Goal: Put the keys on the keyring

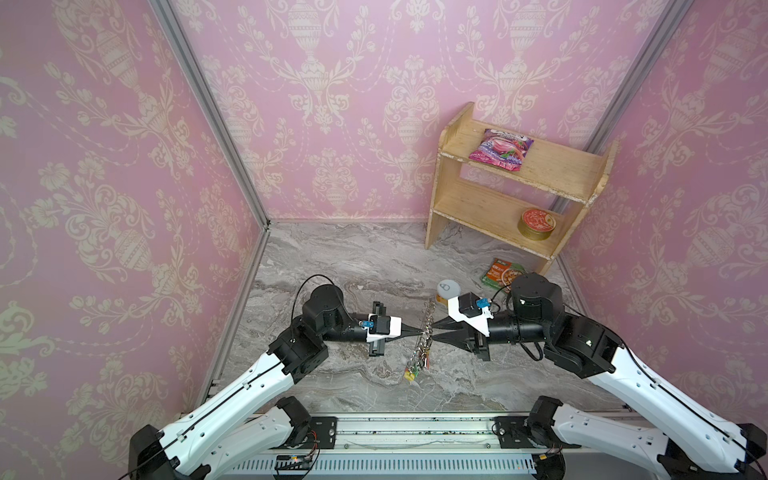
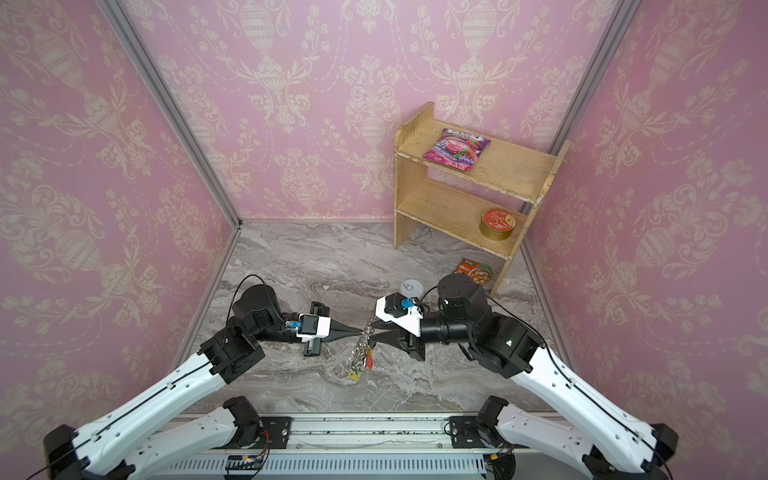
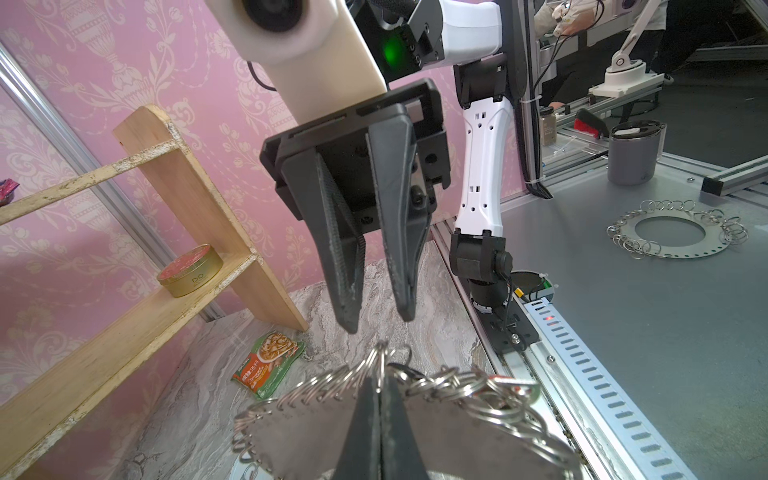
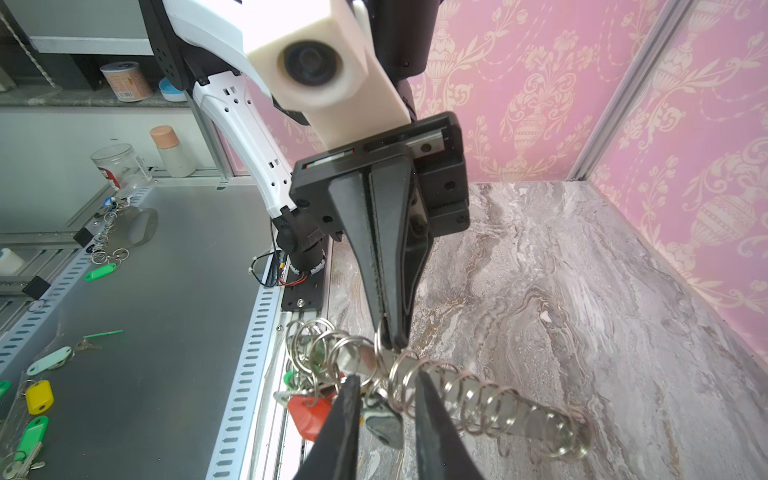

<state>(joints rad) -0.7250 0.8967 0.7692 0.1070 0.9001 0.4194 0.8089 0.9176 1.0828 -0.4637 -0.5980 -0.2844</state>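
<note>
The keyring (image 1: 419, 353) (image 2: 360, 347), a flat silvery disc (image 3: 299, 432) edged with many small split rings (image 4: 478, 399), hangs edge-on above the marble floor. My left gripper (image 1: 419, 331) (image 3: 379, 382) is shut on its rim. Facing it from the other side, my right gripper (image 1: 432, 332) (image 4: 386, 376) is slightly open and closing, its tips just short of the rings; in the left wrist view the right gripper (image 3: 376, 318) holds nothing. A dark key (image 4: 384, 424) hangs under the rings beside a red tag (image 4: 307, 415). A yellow tag (image 1: 409, 376) dangles lowest.
A wooden shelf (image 1: 498, 208) stands at the back right with a pink packet (image 1: 500, 149) and a round tin (image 1: 536, 224). An orange-green sachet (image 1: 503, 274) and a white-lidded jar (image 1: 448, 289) lie near my right arm. Pink walls enclose the floor.
</note>
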